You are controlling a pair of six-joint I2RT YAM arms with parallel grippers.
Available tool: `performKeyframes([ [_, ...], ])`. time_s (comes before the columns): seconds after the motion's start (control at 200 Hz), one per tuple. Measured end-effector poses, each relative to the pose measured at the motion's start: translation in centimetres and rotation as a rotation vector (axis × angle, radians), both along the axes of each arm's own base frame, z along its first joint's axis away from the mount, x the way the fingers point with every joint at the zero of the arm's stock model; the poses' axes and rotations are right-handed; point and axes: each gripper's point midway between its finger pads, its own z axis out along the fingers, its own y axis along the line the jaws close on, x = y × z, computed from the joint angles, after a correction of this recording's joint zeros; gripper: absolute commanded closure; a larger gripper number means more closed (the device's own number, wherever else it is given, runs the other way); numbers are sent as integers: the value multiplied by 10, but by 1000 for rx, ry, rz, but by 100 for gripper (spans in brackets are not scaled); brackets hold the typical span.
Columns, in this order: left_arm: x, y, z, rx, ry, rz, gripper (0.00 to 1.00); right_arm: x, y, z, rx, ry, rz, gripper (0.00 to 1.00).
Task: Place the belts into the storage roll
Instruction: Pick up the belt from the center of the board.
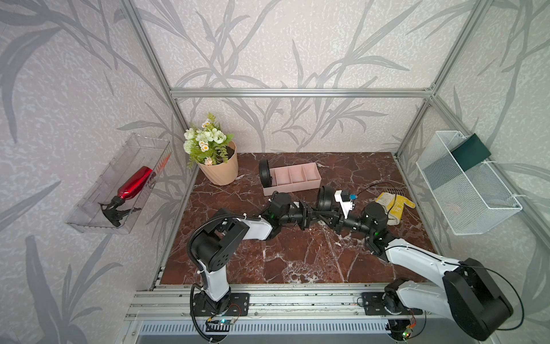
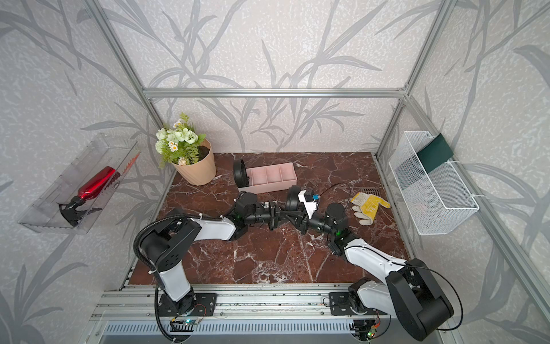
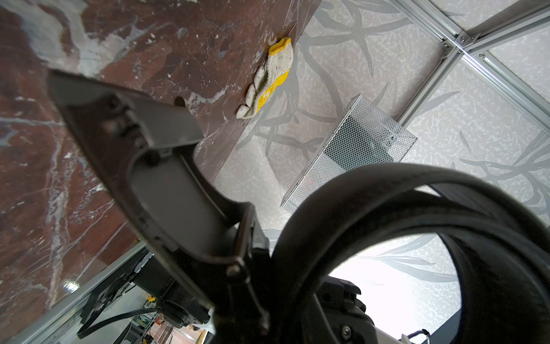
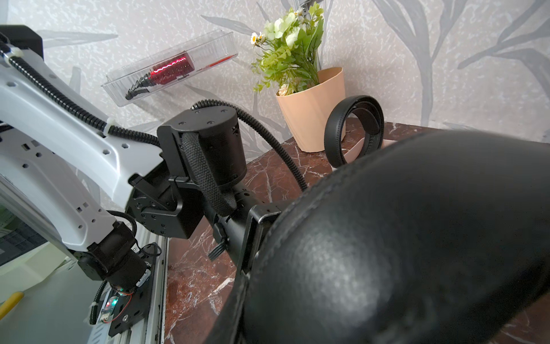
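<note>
Two coiled black leather belts, one in the pale pink plastic storage roll [image 1: 293, 178], one held between the arms.

A stitched, ring-shaped belt [image 1: 265, 173] stands on edge in the tray's end compartment by the ribbed peach flowerpot [image 1: 221, 172]. The second belt coil [image 1: 325, 199] hangs above the red marble surface [image 1: 297, 253], clenched by the right gripper; the left gripper meets it, its fingers open.
</note>
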Motion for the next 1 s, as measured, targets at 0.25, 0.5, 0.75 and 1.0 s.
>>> performKeyframes([
  [0.25,-2,1,-3,1,16,-3,100,0,2,-7,-9,19,42,99],
  [0.5,-5,1,-4,1,24,-20,86,4,3,-7,5,37,55,100],
  [0.75,2,13,12,64,-65,-43,61,23,-5,8,47,137,30,100],
  [1.0,-6,75,81,250,-381,-37,54,80,-13,49,-21,157,-96,100],
])
